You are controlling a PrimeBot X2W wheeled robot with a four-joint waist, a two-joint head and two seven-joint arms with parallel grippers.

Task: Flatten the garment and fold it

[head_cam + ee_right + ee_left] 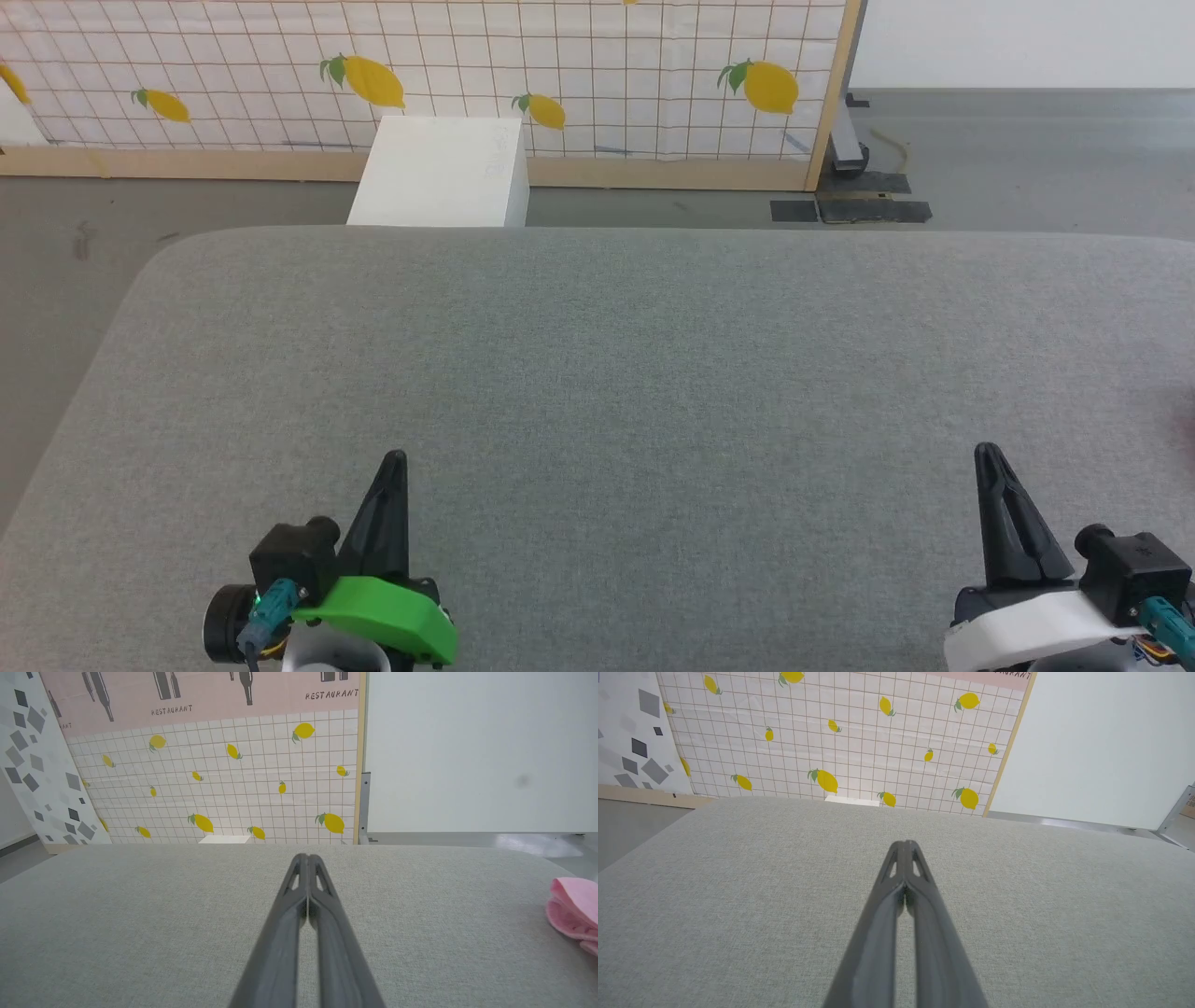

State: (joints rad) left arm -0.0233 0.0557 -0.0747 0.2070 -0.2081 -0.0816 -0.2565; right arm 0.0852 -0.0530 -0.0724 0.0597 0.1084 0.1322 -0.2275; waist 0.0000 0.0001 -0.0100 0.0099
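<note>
1. Head view
   - The left gripper [395, 459] has its two dark fingers pressed together into one point, with nothing between them.
   - The right gripper [988, 452] is the same: fingers closed tip to tip and holding nothing.
   - Both grippers sit over the near part of the grey cloth-covered table [597, 355], well apart from each other.
   - The stretch of table between and ahead of the fingers is bare.
   - The table's far edge runs well beyond both fingertips. Its rounded far-left corner lies ahead and to the left of the left fingers.
   - Past the far edge are the grey floor [1027, 159], a white box [439, 173] and a lemon-print panel [560, 75].

2. Left wrist view
   - The fingers meet at their tips, with only a thin slit lower down and nothing gripped.
   - Bare grey table lies on both sides of the fingers and ahead of them.
   - The far edge is a good way beyond the tips, with the lemon-print panel standing behind it.

3. Right wrist view
   - The fingers are closed tip to tip and grip nothing.
   - The garment [572, 907], bunched pink cloth, lies on the table well off to the right of the fingers. It is about level with their middle, does not touch them, and is cut off by the frame edge.
   - The table is open left of and ahead of the fingers. The far edge is beyond the tips, with a plain white wall [476, 751] behind it on the right.
</note>
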